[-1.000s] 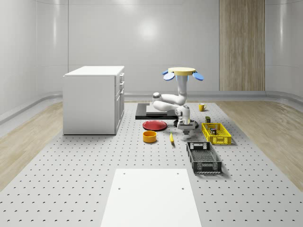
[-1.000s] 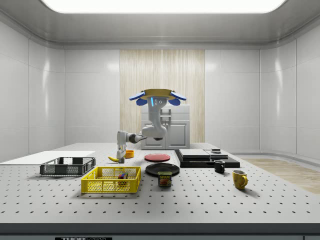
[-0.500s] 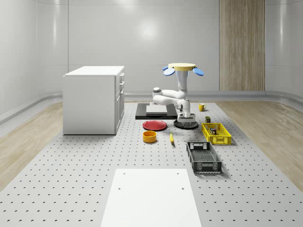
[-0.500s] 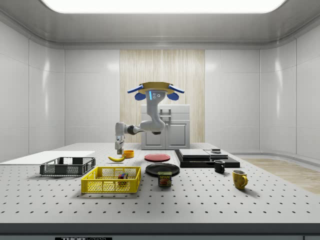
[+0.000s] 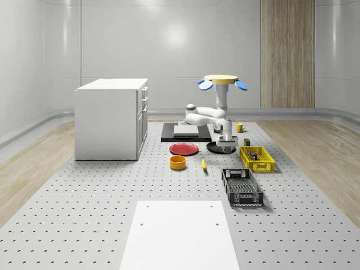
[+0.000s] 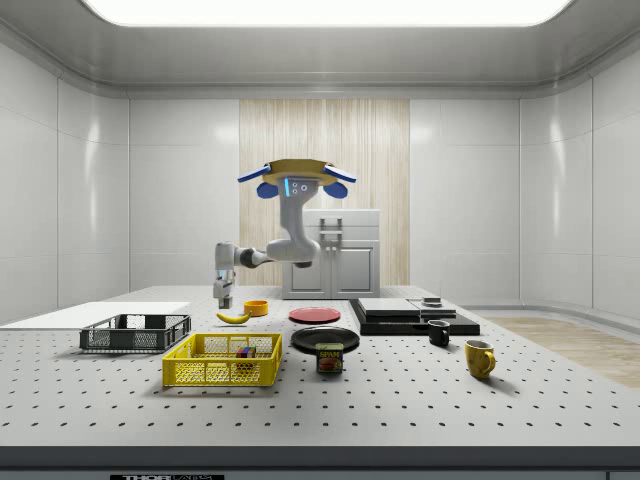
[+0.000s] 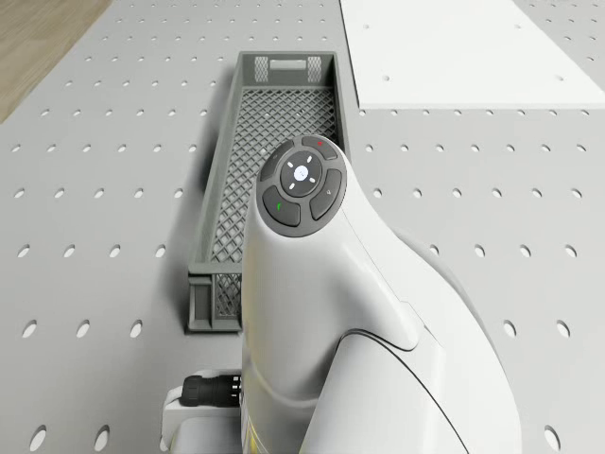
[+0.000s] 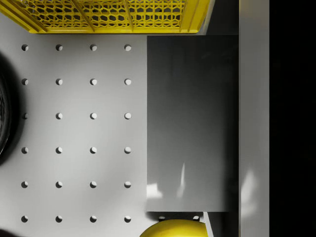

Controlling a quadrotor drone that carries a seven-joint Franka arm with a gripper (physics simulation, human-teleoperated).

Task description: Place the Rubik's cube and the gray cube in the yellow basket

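Gray cube (image 8: 190, 123) sits pinched between the jaws, which are closed on its sides, one finger (image 8: 254, 123) flat against it. Since a second ago the gripper (image 6: 222, 300) has risen off the table (image 6: 400, 400) and swung toward the side view's left, and the drone (image 6: 295, 172) has climbed with it. The drone hovers above the table, high behind the jaws. The arm (image 6: 275, 250) drops from the drone, folds at the elbow and reaches out level, with the wrist pointing straight down. The yellow basket (image 6: 220, 372) lies below the jaws and just to one side, not yet under them. The Rubik's cube (image 6: 244, 352) (a small multicoloured block) already rests inside it.
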